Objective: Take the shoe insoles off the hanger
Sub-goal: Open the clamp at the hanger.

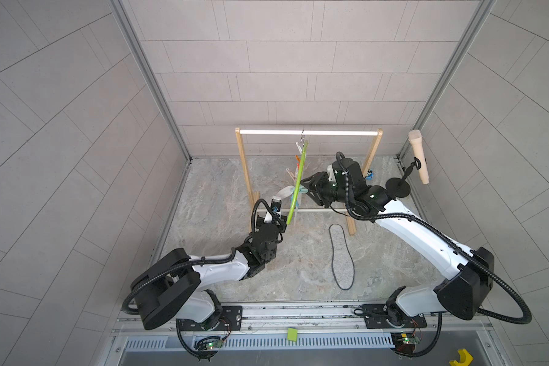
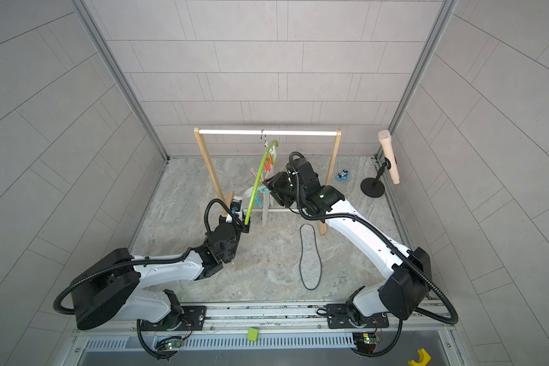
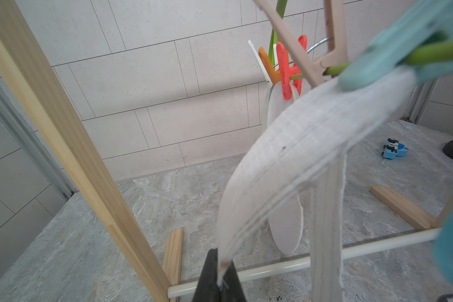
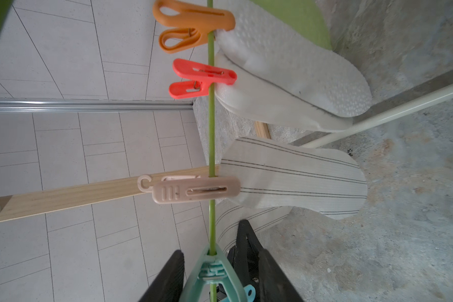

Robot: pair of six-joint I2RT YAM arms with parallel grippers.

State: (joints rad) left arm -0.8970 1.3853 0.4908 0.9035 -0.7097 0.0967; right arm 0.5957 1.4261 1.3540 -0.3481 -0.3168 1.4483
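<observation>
The lime-green hanger (image 1: 298, 180) (image 2: 260, 177) hangs tilted from the rack's top rod. A white grey-striped insole (image 3: 298, 157) is pinned by a teal clothespin (image 4: 215, 269) and bends down to my left gripper (image 3: 222, 264), which is shut on its tip. My right gripper (image 4: 211, 251) has a finger on each side of that clothespin's handles and presses on them. A second striped insole (image 4: 298, 177) hangs from a beige pin, and a white dotted one (image 4: 298, 65) from an orange pin. A grey felt insole (image 1: 341, 256) lies flat on the table.
The wooden rack (image 1: 308, 132) with white rods stands at the back, its lower rod (image 3: 272, 269) just behind my left fingers. A microphone on a stand (image 1: 419, 157) stands at the back right, with a small blue toy (image 1: 369, 174) near it.
</observation>
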